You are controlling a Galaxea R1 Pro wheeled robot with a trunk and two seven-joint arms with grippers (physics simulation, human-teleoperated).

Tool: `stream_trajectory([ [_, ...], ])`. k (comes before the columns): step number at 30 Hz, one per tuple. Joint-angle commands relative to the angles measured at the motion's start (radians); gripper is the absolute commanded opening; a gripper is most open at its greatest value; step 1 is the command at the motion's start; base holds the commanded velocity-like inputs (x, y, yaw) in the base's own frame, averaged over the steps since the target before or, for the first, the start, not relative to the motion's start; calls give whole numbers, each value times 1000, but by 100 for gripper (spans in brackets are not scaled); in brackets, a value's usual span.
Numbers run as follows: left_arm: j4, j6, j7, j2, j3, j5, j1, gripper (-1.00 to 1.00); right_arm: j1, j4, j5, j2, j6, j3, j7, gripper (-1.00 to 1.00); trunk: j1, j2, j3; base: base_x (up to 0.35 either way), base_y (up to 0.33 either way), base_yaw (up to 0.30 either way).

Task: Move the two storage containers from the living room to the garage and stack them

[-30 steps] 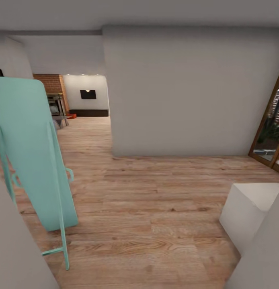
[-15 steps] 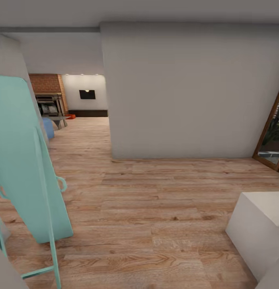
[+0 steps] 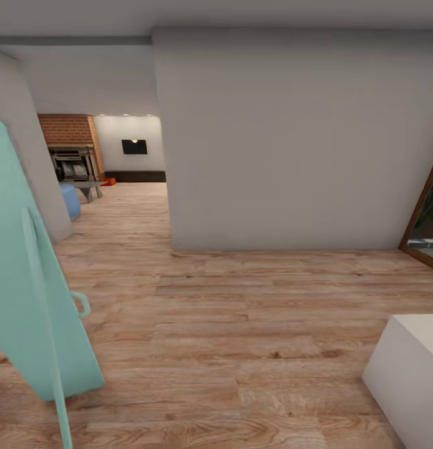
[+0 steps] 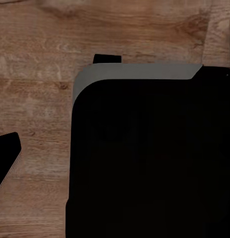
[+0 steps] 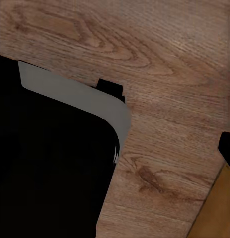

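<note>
Wood planks | head: brick fireplace | wrists: black base

A small orange-red storage container lies on the far living room floor by the fireplace

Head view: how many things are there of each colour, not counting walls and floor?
Mint green: 1, the tall standing panel
White: 1, the box
Blue: 1, the sofa corner
Orange-red: 1, the small far thing, too small to name
Brick red: 1, the fireplace
Black, grey and brown: a few more
Total: more than 5
</note>
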Motion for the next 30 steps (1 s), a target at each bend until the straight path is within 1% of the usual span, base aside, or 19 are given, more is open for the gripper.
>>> stream_trajectory([
  [1,1,-3,1,0,1,6,0,100,-1,3,-10,0,-6,7,6,100,1,0,-1,321,0,0],
  [30,0,-3,2,0,1,6,0,100,-1,3,-10,-1,-6,7,5,100,1,0,-1,321,0,0],
])
